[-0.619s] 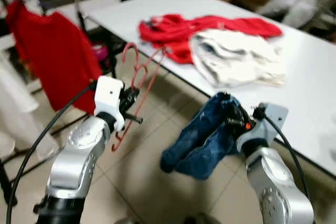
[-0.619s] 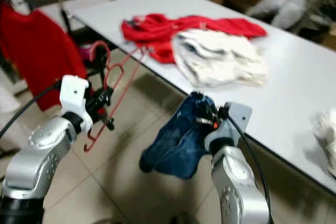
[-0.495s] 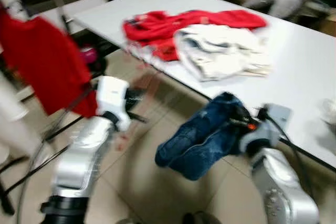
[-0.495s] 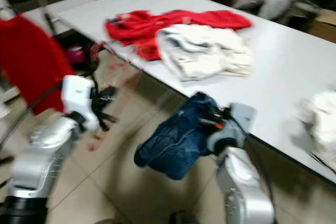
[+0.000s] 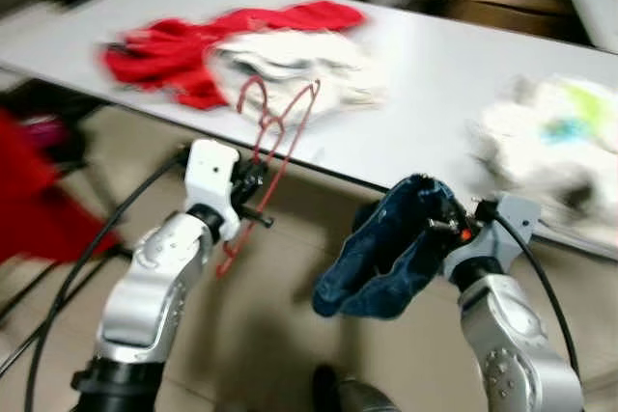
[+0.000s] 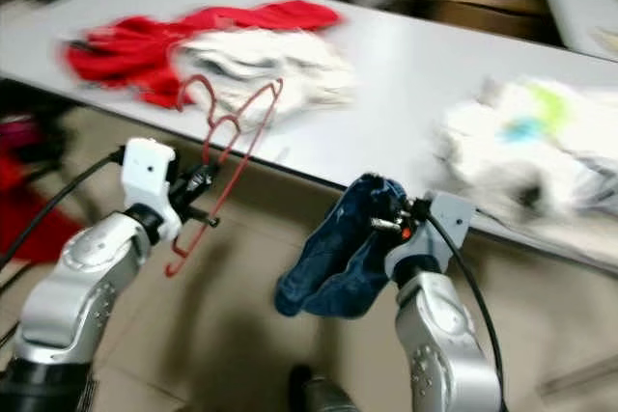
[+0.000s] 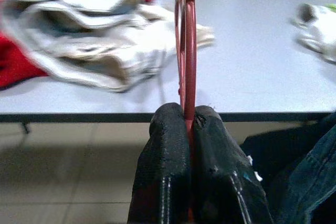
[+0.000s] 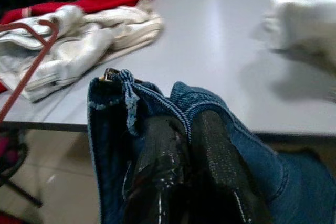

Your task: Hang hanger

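gripping the red hanger (image 5: 275,147) tight in the left tool (image 5: 253,183), raised before the counter (image 5: 435,65) edge; pinching blue jeans (image 5: 386,250) in the right tool (image 5: 446,229). best kept hook-up and steady, carried level toward a rail.
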`<state>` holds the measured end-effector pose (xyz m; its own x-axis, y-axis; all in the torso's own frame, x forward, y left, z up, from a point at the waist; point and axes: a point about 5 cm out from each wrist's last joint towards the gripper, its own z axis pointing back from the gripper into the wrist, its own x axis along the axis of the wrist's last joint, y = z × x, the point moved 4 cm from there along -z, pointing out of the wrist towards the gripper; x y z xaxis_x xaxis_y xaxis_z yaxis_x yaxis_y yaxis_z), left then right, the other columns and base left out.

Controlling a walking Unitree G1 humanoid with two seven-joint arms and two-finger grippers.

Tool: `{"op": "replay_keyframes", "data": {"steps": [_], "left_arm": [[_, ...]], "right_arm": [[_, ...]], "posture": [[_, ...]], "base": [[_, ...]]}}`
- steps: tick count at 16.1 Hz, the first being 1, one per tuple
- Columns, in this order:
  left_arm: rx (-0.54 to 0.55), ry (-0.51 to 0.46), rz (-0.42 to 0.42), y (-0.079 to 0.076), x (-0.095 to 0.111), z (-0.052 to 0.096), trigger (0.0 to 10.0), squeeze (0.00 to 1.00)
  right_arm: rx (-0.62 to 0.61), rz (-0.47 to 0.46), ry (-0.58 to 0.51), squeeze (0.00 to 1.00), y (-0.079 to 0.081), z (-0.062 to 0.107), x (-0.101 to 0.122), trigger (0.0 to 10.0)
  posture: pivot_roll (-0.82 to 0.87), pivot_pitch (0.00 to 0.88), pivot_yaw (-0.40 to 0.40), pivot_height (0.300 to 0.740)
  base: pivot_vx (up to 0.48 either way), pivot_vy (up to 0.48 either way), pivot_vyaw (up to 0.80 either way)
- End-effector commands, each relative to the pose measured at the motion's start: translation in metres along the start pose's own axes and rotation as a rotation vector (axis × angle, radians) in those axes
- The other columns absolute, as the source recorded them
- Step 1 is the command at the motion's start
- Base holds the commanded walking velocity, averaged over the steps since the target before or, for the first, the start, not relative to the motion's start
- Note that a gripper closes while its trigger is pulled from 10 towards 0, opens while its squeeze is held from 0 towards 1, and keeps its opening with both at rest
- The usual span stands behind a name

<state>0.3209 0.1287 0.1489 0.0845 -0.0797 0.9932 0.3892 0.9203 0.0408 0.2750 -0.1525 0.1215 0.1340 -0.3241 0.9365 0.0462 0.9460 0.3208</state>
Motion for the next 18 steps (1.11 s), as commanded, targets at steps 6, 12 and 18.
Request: {"op": "replay_keyframes", "data": {"steps": [6, 12, 18], "left_arm": [[-0.025, -0.017, -0.012, -0.005, 0.001, 0.002, 10.0, 0.0], [-0.032, -0.013, -0.015, -0.011, -0.004, 0.003, 10.0, 0.0], [0.023, -0.037, 0.009, -0.002, -0.004, 0.009, 10.0, 0.0]], "right_arm": [[0.007, 0.018, -0.037, 0.0, 0.003, 0.003, 0.009, 10.0], [0.027, 0.072, -0.006, 0.0, 0.004, 0.006, 0.007, 10.0], [0.184, 0.188, 0.033, 0.0, 0.027, 0.01, 0.009, 10.0]], "posture": [[0.03, 0.072, -0.014, 0.74], [0.01, 0.065, -0.024, 0.74], [0.01, 0.057, -0.034, 0.74]], "base": [[0.0, 0.0, -0.8], [0.0, -0.383, 0.0], [0.0, -0.066, 0.0]]}}
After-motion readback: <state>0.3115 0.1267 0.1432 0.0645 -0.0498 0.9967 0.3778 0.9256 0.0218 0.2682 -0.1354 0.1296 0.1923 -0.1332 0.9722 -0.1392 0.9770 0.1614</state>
